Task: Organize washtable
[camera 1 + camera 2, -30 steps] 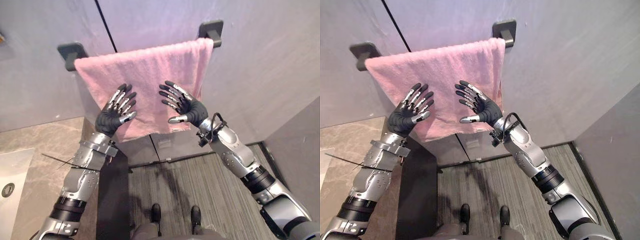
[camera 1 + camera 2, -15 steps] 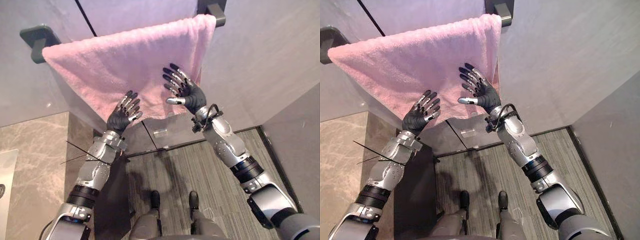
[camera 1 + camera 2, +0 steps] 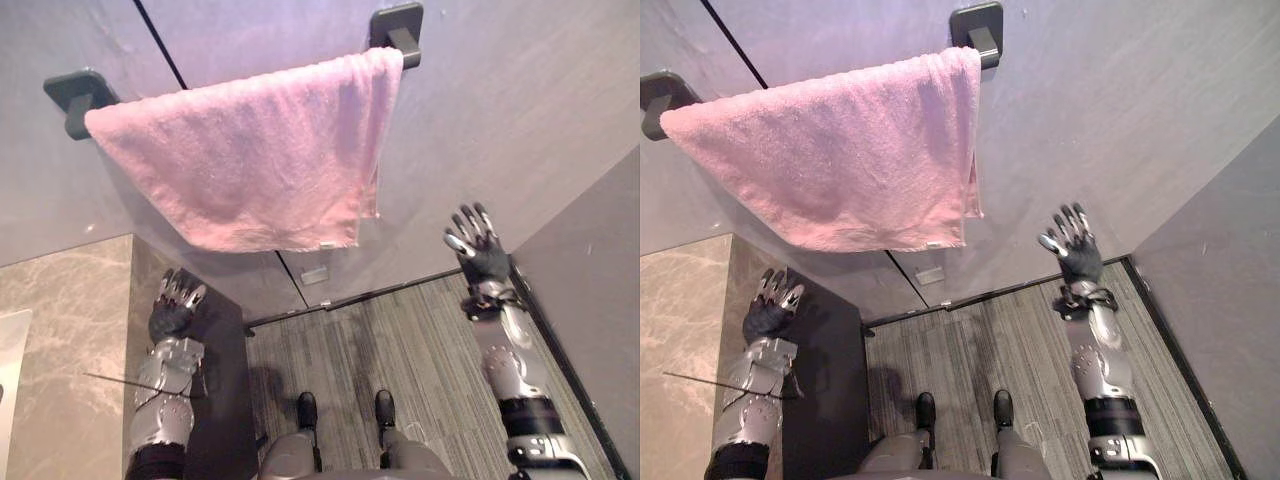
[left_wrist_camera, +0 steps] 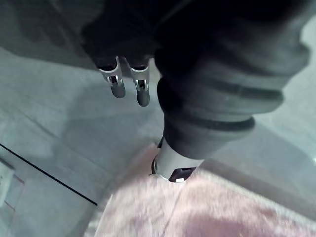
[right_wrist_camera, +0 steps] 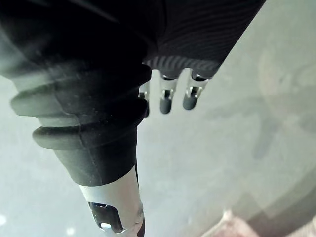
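Your left hand is low in the left part of the frame. Its fingers are straight and a little apart, and it holds nothing. It shows in front of the dark cabinet side, just beside the edge of the marble counter. I cannot tell if it touches either one.

Your right hand is at the right of the frame, about halfway down. Its fingers are spread wide and it holds nothing too. It shows in front of the grey wall, above the striped floor.

The pink towel hangs across the upper middle of the frame. It is spread out wide between a dark bracket at the upper left and a second bracket near the top middle. Its bottom edge is not level. A small white tag sits on that bottom edge.

Both hands are below the towel and well apart from it. In the left wrist view the pink cloth shows past the fingers, and they do not touch it
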You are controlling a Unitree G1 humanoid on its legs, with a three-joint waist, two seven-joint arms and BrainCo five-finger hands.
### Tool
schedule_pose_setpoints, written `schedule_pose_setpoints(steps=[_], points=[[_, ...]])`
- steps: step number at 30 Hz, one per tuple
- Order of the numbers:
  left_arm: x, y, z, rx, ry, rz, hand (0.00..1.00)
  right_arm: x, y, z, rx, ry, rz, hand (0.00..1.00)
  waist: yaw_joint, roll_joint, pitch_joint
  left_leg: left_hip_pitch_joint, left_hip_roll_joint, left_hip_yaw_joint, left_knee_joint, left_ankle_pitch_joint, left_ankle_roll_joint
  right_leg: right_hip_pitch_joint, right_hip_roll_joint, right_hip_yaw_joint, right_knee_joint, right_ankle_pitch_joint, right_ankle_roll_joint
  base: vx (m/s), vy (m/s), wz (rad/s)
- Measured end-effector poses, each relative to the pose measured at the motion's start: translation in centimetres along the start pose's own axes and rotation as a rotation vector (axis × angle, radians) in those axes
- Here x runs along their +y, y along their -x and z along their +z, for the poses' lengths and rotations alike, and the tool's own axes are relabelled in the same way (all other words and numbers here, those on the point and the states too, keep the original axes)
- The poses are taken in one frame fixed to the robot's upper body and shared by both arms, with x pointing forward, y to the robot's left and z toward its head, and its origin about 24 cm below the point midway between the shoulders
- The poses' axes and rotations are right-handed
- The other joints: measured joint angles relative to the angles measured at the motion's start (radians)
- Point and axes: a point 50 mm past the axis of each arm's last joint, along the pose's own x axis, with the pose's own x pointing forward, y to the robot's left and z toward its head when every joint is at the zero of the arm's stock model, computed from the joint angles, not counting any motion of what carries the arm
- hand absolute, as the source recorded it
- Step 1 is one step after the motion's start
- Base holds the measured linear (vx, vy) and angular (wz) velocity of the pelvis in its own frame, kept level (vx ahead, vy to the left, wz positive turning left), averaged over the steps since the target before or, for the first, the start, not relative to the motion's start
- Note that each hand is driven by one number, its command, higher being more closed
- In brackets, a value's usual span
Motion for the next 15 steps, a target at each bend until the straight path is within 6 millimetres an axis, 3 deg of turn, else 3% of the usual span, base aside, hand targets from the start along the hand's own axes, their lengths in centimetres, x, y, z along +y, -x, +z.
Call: schedule_pose_setpoints(steps=[4, 7, 11, 15], points=[[1.7, 1.5, -2.0, 0.065, 0.007, 0.087, 0.0, -2.8, 2.8, -1.1, 0.032, -0.019, -0.149, 0.0, -0.007, 0.0, -0.002, 0.02, 0.0, -0.005, 0.0, 0.0, 0.0, 0.022, 0.001, -0.008, -0.003, -0.004, 0.002, 0.0, 0.005, 0.02], [3.1, 3.1, -4.1, 0.156, -0.01, 0.159, 0.0, -4.9, 5.6, -2.5, 0.066, -0.043, -0.28, 0.0, -0.029, -0.004, -0.017, 0.025, -0.003, -0.011, 0.0, -0.001, 0.0, 0.035, -0.003, -0.025, -0.003, -0.01, 0.005, 0.0, 0.029, 0.15], [4.3, 4.7, -6.6, 0.271, -0.032, 0.219, 0.0, -8.5, 9.9, -5.6, 0.163, -0.104, -0.559, 0.0, -0.029, -0.02, -0.054, 0.031, -0.003, -0.011, 0.0, -0.004, -0.004, 0.041, -0.004, -0.027, -0.003, -0.016, 0.007, 0.01, 0.013, 0.01], [4.6, 6.5, -9.4, 0.386, -0.007, 0.275, 0.0, -11.6, 14.3, -8.0, 0.254, -0.137, -0.841, 0.0, -0.033, -0.017, -0.066, 0.054, -0.007, -0.009, 0.0, -0.006, -0.002, 0.064, -0.007, -0.028, -0.003, -0.022, 0.015, 0.0, 0.0, 0.0]])
